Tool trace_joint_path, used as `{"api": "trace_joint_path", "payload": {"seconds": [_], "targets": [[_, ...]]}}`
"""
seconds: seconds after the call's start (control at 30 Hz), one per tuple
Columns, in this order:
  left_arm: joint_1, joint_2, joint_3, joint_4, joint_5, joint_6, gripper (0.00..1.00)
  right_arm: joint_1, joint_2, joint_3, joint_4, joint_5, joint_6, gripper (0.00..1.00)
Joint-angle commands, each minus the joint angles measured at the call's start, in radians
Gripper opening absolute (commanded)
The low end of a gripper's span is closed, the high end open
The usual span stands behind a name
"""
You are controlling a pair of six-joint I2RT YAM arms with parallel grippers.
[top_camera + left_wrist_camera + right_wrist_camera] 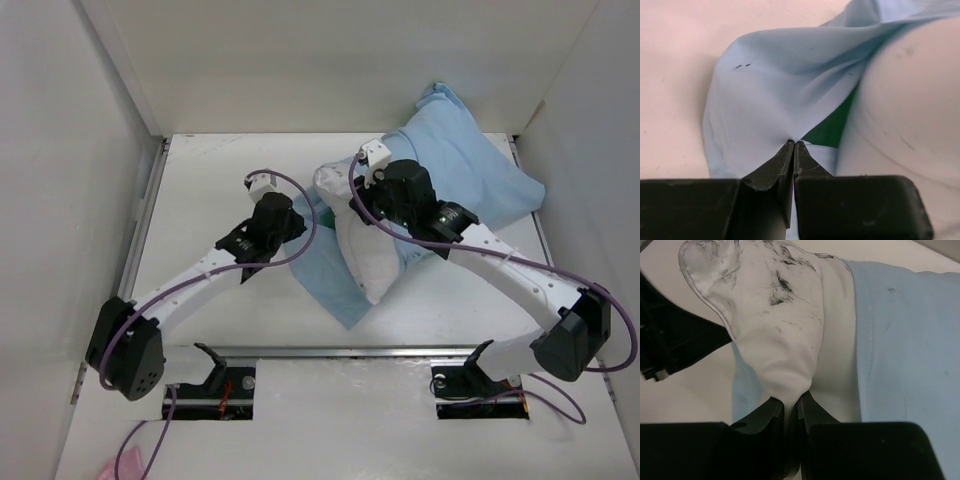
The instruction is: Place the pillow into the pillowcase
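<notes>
The light blue pillowcase [460,150] lies slantwise from the back right toward the table's middle. The white pillow [365,262] sits at its near end, partly covered by blue cloth. My left gripper [306,222] is shut on the pillowcase's blue edge [765,100], its tips [794,144] pinching the fabric beside a strip of green lining [832,127]; the pillow [910,100] bulges to the right of it. My right gripper [352,200] is shut on a bunched, smudged corner of the pillow [775,335], with its tips [790,402] against the pillowcase [910,340].
White walls close in the table on the left, back and right. A metal rail [350,352] runs along the near edge by the arm bases. The left arm [670,340] shows dark in the right wrist view. A pink scrap [125,468] lies at the bottom left.
</notes>
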Motion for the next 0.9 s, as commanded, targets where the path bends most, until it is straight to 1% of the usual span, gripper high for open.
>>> {"api": "trace_joint_path", "payload": {"seconds": [0.0, 0.2, 0.27, 0.4, 0.47, 0.5, 0.6, 0.63, 0.67, 0.7, 0.77, 0.8, 0.87], "targets": [[0.027, 0.09, 0.006, -0.057, -0.087, -0.04, 0.0, -0.012, -0.048, -0.051, 0.034, -0.074, -0.037, 0.0], [0.038, 0.296, 0.035, -0.122, -0.065, -0.052, 0.0, -0.012, -0.061, -0.071, 0.059, -0.096, 0.033, 0.0], [0.038, 0.324, 0.068, -0.145, -0.056, -0.052, 0.0, -0.012, -0.028, -0.059, 0.059, -0.096, 0.058, 0.0], [0.038, 0.324, 0.077, -0.122, -0.033, -0.011, 0.0, -0.012, 0.001, -0.031, 0.059, -0.117, 0.101, 0.0], [0.038, 0.284, 0.051, -0.081, -0.022, 0.018, 0.12, -0.012, 0.012, -0.022, 0.059, -0.128, 0.101, 0.0], [0.038, 0.272, 0.042, -0.066, -0.013, 0.029, 0.29, -0.012, 0.012, -0.022, 0.059, -0.128, 0.112, 0.0], [0.018, 0.241, 0.028, -0.006, 0.014, 0.088, 0.44, -0.012, 0.012, -0.011, 0.059, -0.155, 0.13, 0.0], [0.018, 0.241, 0.019, 0.01, 0.014, 0.108, 0.52, -0.012, 0.012, -0.011, 0.059, -0.168, 0.13, 0.0], [0.005, 0.241, 0.019, 0.022, 0.024, 0.142, 0.62, -0.012, 0.012, -0.011, 0.059, -0.178, 0.13, 0.0], [-0.01, 0.255, 0.031, 0.046, 0.024, 0.162, 0.68, -0.012, 0.012, -0.002, 0.059, -0.178, 0.13, 0.0], [-0.025, 0.278, 0.051, 0.062, 0.06, 0.196, 0.73, -0.012, 0.012, -0.002, 0.059, -0.178, 0.139, 0.0], [-0.042, 0.304, 0.074, 0.071, 0.06, 0.234, 0.77, -0.012, 0.012, -0.002, 0.059, -0.178, 0.139, 0.0], [-0.065, 0.33, 0.092, 0.093, 0.083, 0.279, 0.77, -0.012, 0.012, 0.007, 0.059, -0.178, 0.152, 0.0]]}}
